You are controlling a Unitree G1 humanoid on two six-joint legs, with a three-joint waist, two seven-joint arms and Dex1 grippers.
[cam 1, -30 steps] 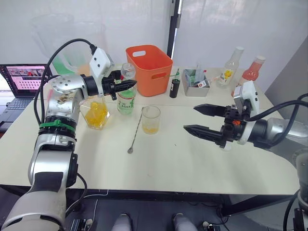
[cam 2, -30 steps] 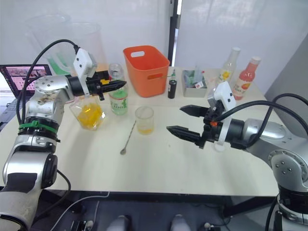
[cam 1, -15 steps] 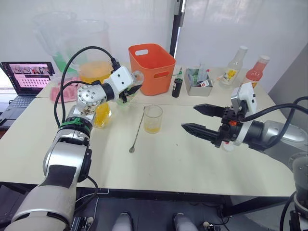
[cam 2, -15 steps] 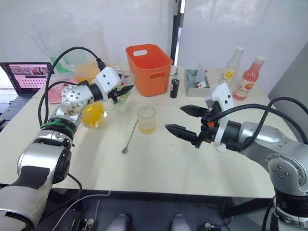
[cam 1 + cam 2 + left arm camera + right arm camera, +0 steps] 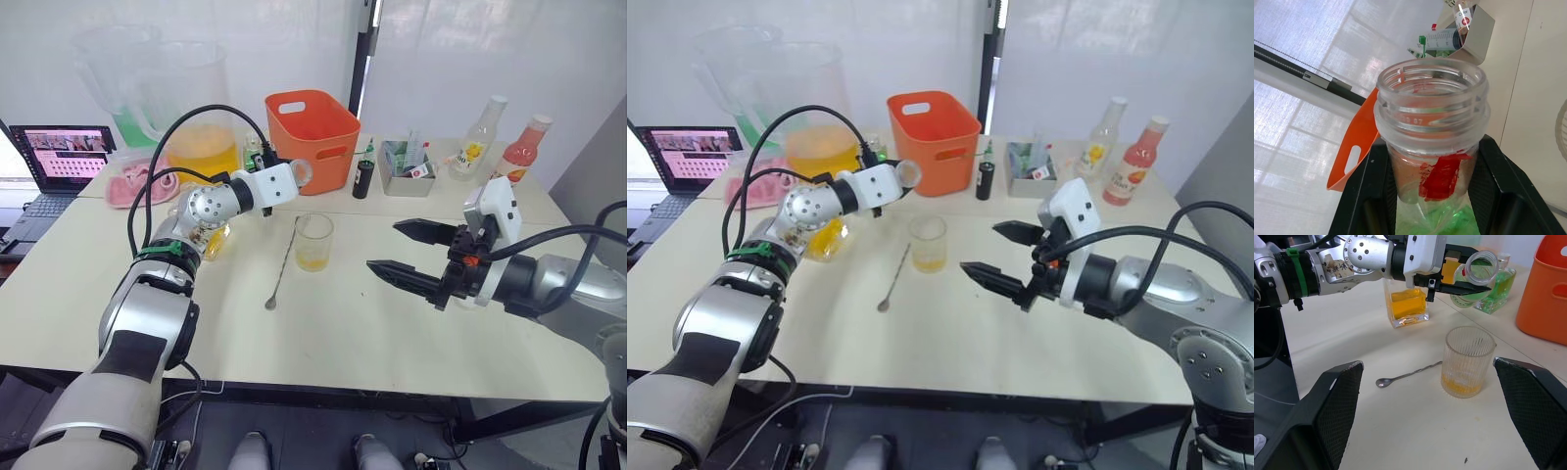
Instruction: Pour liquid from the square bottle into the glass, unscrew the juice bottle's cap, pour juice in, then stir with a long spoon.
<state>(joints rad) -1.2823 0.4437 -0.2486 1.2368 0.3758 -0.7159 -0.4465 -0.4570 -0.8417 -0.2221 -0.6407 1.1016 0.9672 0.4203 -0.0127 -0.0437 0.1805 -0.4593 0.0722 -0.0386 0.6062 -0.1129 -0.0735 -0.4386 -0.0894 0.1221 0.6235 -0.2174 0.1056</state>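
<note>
My left gripper (image 5: 1432, 196) is clenched on the uncapped juice bottle (image 5: 1475, 271), tipped mouth-first just left of and above the glass (image 5: 313, 241), mid-tabletop. My right gripper (image 5: 411, 252) hangs released, well right. I judge juice could miss the rim and spill. My left wrist view confirms the open mouth.

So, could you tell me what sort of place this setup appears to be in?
Probably a lab set up as a drink-mixing station: a white table holding drink bottles, large clear jugs and an orange bin, with an open laptop at one end and white screens behind.
</note>
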